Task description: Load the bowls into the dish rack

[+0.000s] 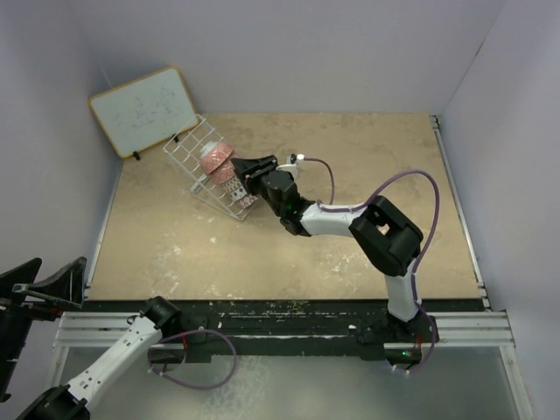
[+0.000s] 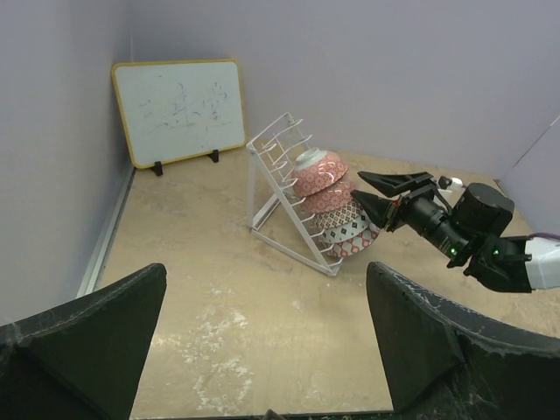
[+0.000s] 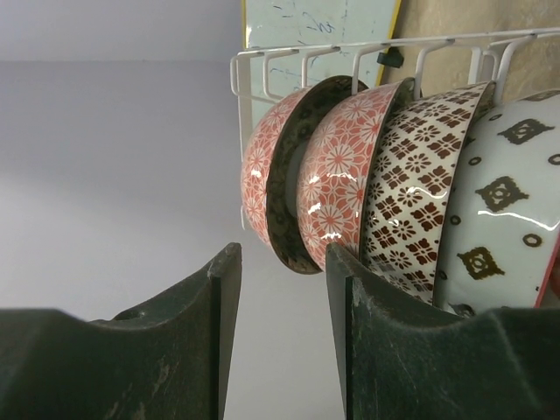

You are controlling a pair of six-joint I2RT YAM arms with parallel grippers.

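Several patterned bowls point(image 1: 216, 160) stand on edge, side by side, in the tilted white wire dish rack point(image 1: 189, 150) at the back left. In the left wrist view the bowls point(image 2: 324, 184) fill only part of the rack point(image 2: 278, 153). My right gripper point(image 1: 244, 176) is open and empty, just off the bowls' right side point(image 2: 363, 190). In its wrist view the jaws point(image 3: 282, 289) sit below the rim of the end bowl point(image 3: 278, 166), pinkish outside and dark inside, without touching it. Beside it stand a red floral bowl point(image 3: 343, 162) and a brown patterned bowl point(image 3: 420, 175). My left gripper point(image 2: 262, 350) is open and empty, far back near the table's front left corner point(image 1: 48, 278).
A wood-framed whiteboard point(image 1: 144, 109) leans on the wall behind the rack, and also shows in the left wrist view point(image 2: 179, 109). Grey walls close the table on the left, back and right. The tan tabletop point(image 1: 350, 254) has white scuff marks.
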